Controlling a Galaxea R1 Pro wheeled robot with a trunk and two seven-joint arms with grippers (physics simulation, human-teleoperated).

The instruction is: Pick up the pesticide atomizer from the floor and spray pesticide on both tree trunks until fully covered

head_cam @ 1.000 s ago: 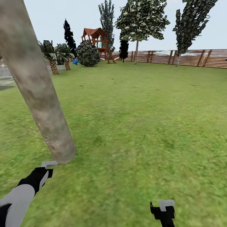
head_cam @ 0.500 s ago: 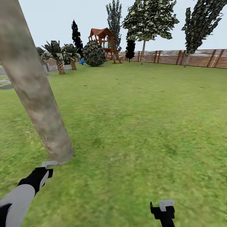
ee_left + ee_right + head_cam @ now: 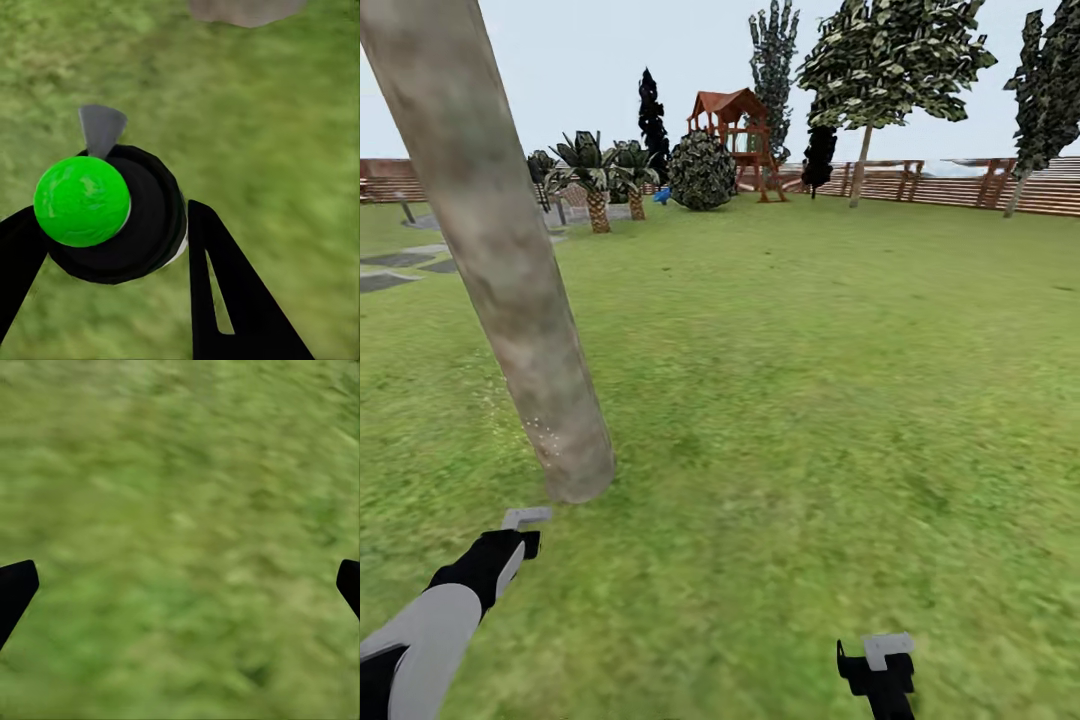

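A thick, pale grey-brown mottled tree trunk (image 3: 510,270) rises from the grass just ahead of my left arm, with whitish specks low on it. Its base (image 3: 244,9) also appears in the left wrist view. My left gripper (image 3: 520,530) is shut on the pesticide atomizer (image 3: 127,225), a black bottle seen from above with a bright green cap and a grey nozzle pointing toward the trunk. My right gripper (image 3: 880,660) hangs open over bare grass, its fingertips (image 3: 16,585) wide apart. A second pale-trunked tree (image 3: 858,170) stands far off by the fence.
Green lawn (image 3: 810,400) stretches ahead to a brown slat fence (image 3: 950,185). Far back stand a red-roofed play tower (image 3: 735,130), a round bush (image 3: 702,172), short palms (image 3: 595,185) and dark conifers. Grey stepping stones (image 3: 395,262) lie at far left.
The whole head view has swung, so trunk, fence and play tower sit further right in the picture: the camera turned left. Both grippers keep their places and states.
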